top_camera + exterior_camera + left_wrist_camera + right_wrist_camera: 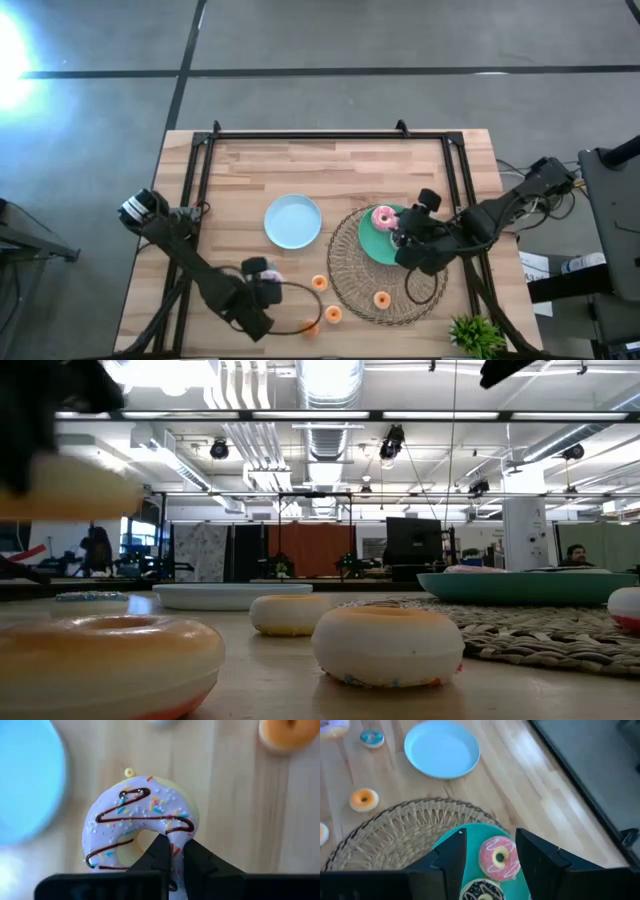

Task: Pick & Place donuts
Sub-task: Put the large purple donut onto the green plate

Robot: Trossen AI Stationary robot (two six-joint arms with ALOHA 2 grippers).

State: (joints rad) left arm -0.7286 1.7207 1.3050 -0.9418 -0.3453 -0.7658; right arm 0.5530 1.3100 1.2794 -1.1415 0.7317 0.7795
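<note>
Two grippers are working at the wooden table (250,160). The left gripper (172,852) is sitting near the table's front left, its fingers clamping together on the rim of the lilac donut (142,822), which carries dark drizzle and coloured sprinkles; that donut is held clear of the wood. The right gripper (490,851) is hovering over the green plate (452,837), fingers standing apart on either side of the pink donut (498,857), not touching it. The pink donut is lying flat on the green plate, with the dark brown donut (481,891) just beside it on the same plate. The green plate is resting on the woven mat (395,830). The light-blue plate (441,748) is sitting bare on the wood beside the mat. One orange mini donut (381,298) is lying on the mat; three more (319,283) are lying on the wood near the front edge. The teal mini donut (372,738) is lying on the wood in front of the light-blue plate.
</note>
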